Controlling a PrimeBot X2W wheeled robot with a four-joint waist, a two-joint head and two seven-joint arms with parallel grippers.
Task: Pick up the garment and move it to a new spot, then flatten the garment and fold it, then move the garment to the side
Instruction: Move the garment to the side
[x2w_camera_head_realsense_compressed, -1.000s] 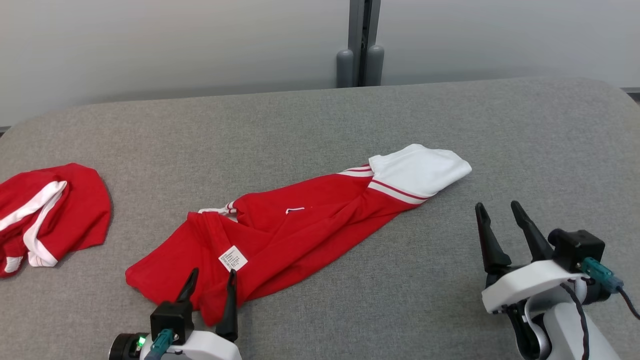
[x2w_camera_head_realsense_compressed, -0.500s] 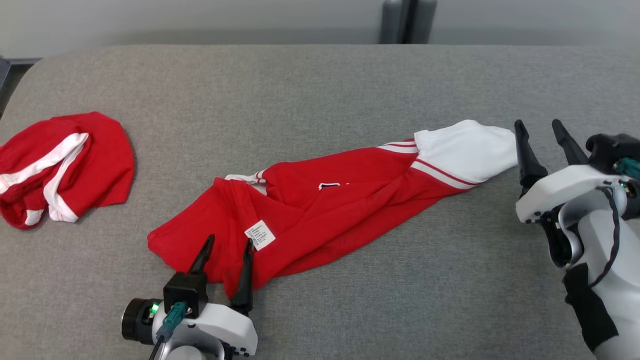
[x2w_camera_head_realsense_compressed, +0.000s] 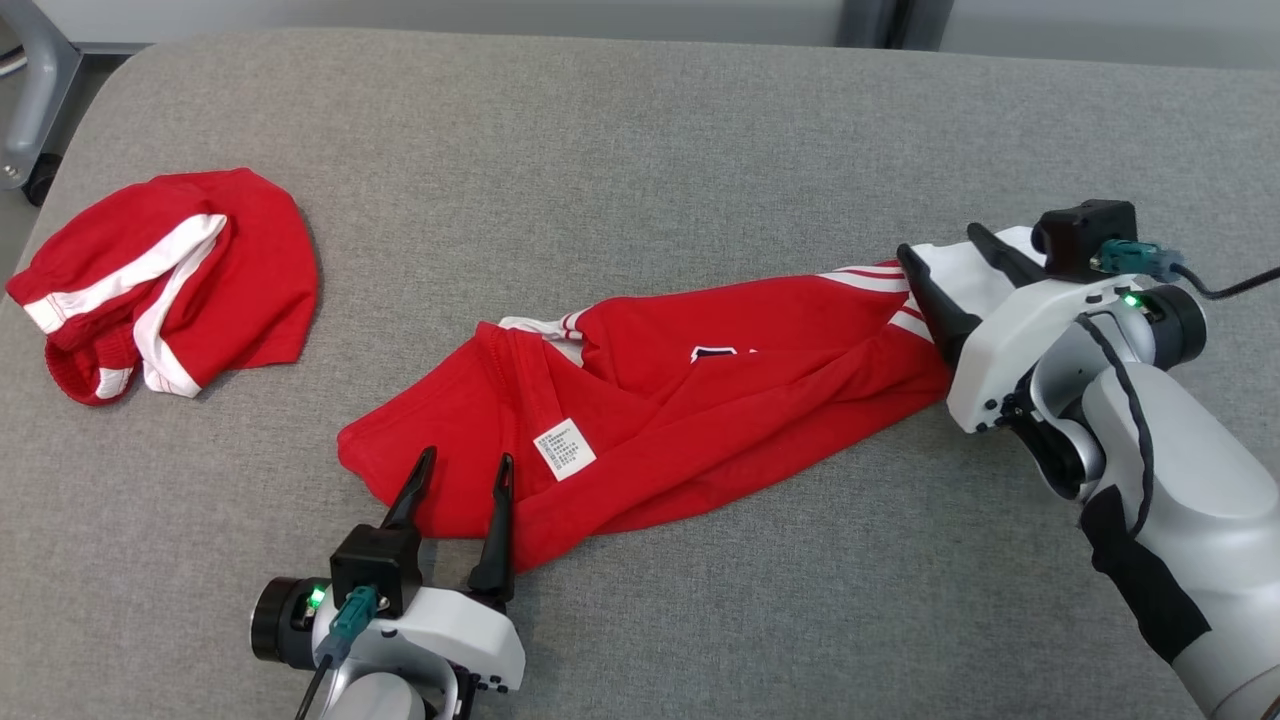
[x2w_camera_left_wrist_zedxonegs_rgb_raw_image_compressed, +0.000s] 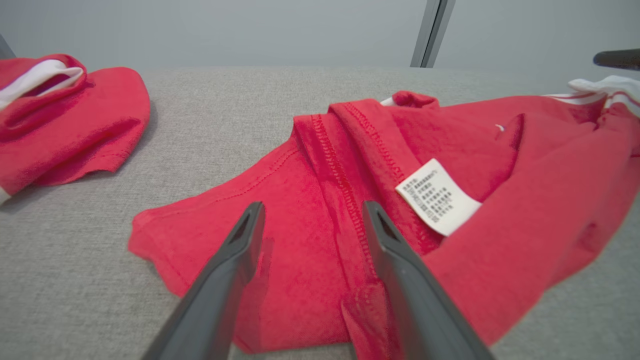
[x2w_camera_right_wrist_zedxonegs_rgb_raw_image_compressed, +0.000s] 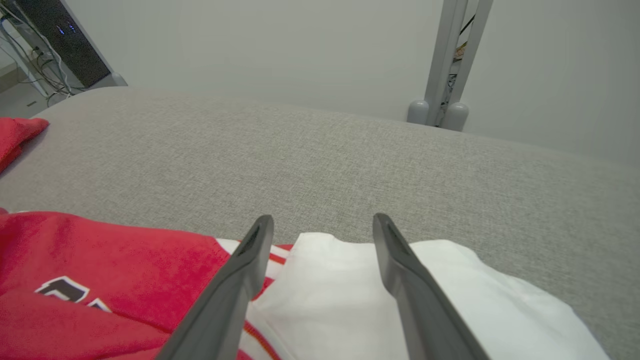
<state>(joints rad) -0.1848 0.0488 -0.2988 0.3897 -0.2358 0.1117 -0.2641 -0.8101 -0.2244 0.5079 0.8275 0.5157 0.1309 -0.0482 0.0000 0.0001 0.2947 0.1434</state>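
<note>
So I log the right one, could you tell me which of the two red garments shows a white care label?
The stretched-out garment in the middle: its care label lies beside the left gripper. The bunched garment at far left has white stripes.

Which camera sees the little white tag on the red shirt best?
The left wrist view: the tag is big and close, printing visible. The head view shows it small. The right wrist view faces the white sleeve.

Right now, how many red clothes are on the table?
2. One long red garment lies in the middle; one bunched red garment sits at the left edge. None appear hidden.
</note>
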